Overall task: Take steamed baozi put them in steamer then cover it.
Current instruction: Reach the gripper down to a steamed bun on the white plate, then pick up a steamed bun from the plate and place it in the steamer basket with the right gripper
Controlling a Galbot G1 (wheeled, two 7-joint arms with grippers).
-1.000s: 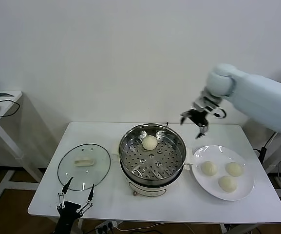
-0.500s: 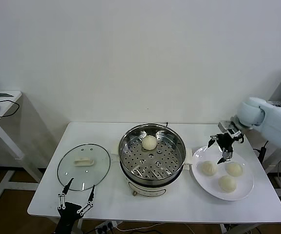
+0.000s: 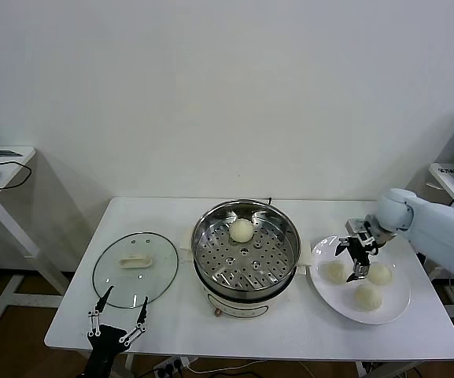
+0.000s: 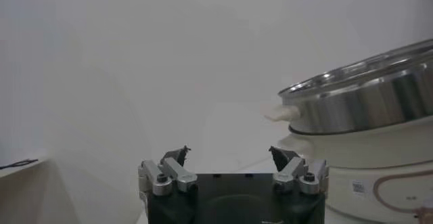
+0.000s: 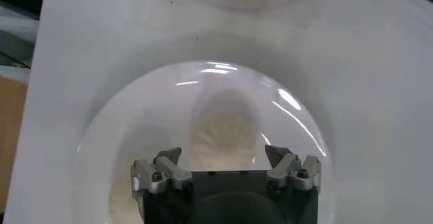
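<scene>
Right tool (image 3: 356,254): fingers spread wide, nothing between them, hanging low over the plate (image 3: 396,303) and pointing down at it.
Bun under tool: in the right wrist view a bun (image 5: 226,129) sits straight ahead of the open fingers, centred in the gap; in the head view the tool hangs between the two nearer buns (image 3: 336,271) (image 3: 380,273), so which one it is aimed at I cannot tell for certain.
Key relation: the target lies directly below the right tool, so the coming move looks like a short drop and a squeeze; a bun is round, so no long axis to line up with.
Nearer arm: the right one, by far; the plate is on its side of the steamer (image 3: 246,250).
Buns: smooth cream-white domes; three on the plate, the third (image 3: 368,295) nearest the front edge, one (image 3: 242,230) already on the perforated tray at the back.
Lid (image 3: 135,268): flat on the tabletop (image 3: 305,331), left of the steamer, handle up.
Left tool (image 3: 118,315): spread, idle at the front edge beside the lid.
</scene>
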